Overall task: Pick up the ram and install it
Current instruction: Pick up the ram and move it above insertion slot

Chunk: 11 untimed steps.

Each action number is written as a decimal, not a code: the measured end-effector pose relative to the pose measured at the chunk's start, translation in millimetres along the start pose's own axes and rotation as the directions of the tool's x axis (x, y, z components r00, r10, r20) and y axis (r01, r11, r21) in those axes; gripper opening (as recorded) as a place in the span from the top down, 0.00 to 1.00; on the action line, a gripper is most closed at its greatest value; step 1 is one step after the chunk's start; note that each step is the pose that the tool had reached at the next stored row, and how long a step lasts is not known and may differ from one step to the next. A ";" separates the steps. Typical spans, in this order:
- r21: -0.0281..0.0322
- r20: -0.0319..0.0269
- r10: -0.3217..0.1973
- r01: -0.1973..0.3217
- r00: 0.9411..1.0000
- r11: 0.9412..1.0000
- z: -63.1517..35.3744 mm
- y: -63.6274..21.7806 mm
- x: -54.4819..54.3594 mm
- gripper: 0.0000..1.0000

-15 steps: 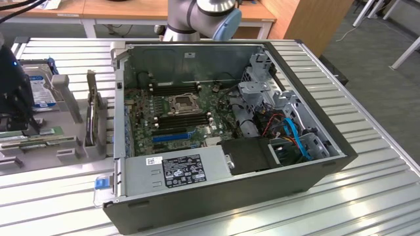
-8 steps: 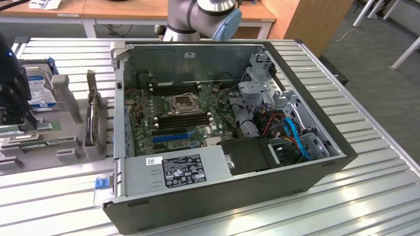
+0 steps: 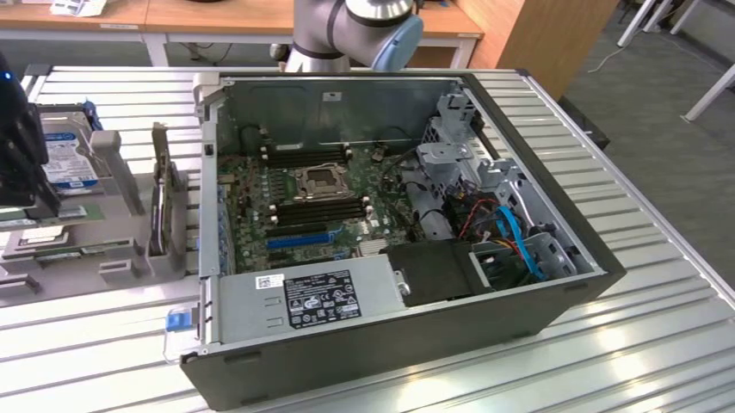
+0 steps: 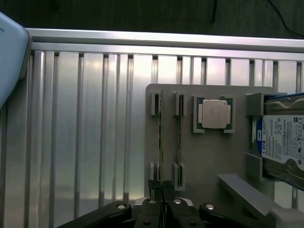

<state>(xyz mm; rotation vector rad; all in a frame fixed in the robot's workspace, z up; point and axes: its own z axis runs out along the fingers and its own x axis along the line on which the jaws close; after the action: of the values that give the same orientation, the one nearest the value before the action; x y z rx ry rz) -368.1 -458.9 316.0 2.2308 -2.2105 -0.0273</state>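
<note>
From here I see my claw (image 4: 161, 186) pressed nearly together, its two fingers pinching the near end of the ram (image 4: 161, 133) between them. The ram is held on its thin edge above the slots of a grey holder (image 4: 209, 161) and runs straight away from the claw. Just beside it, one slot over, a second stick (image 4: 179, 137) stands parallel to it. Further off on that same side a square silver processor (image 4: 213, 114) lies flat in its recess, and past it a hard drive (image 4: 282, 142) with a blue and white label sits at the holder's edge. The holder rests on a ribbed aluminium table (image 4: 85, 133). In the exterior view the open computer case (image 3: 379, 353) lies on its side well apart from the claw, toward the exterior view's right, with its motherboard (image 3: 310, 206) facing up.
</note>
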 end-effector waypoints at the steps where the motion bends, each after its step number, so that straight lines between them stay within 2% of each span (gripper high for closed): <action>1: 0.000 0.000 0.000 0.000 1.000 1.000 -1.6 -0.1 0.0 0.88; 11: 0.000 0.000 0.000 0.000 1.000 1.000 -14.9 -0.7 -0.2 0.88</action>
<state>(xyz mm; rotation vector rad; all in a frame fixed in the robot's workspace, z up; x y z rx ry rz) -367.3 -458.9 330.8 2.2307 -2.2105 -0.0273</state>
